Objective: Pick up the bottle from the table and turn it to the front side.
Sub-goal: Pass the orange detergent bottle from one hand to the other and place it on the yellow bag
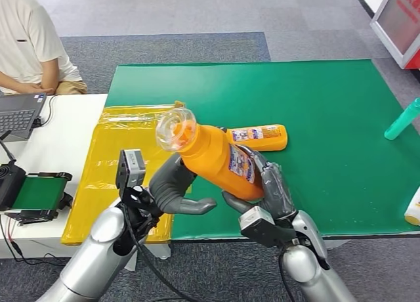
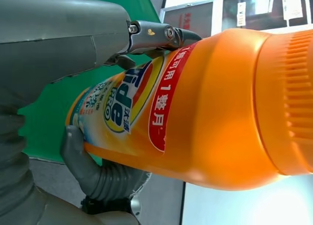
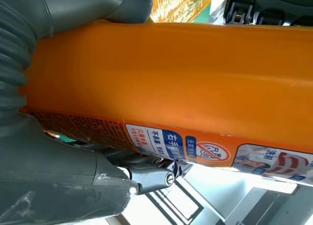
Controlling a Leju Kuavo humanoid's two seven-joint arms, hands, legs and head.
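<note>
Head view: we see the orange plastic detergent bottle with a clear cap (image 1: pixel 218 159) lifted above the near edge of the green mat (image 1: pixel 321 151) on the counter (image 1: pixel 64 144), tilted with its cap up and toward the left. Our right hand (image 1: pixel 270 190) wraps the bottle's lower end, and our left hand (image 1: pixel 173 187) sits under the bottle's upper part, its fingers (image 1: pixel 195 205) stretched out below it. A second orange bottle (image 1: pixel 260 137) lies flat on the mat just behind. A yellow plastic bag (image 1: pixel 124 151) lies to the left, a teal bottle (image 1: pixel 402 121) at the far right, and a person in a white shirt (image 1: pixel 29 43) sits by a laptop (image 1: pixel 20 111).

Left wrist view: we see the bottle's front label with the Tide logo, the left hand's jointed finger above it and a dark finger touching the label's top edge; whether this hand truly grips we cannot tell.

Right wrist view: the right hand clamps the bottle, thumb on one side and fingers (image 3: pixel 155 175) on the back label.
</note>
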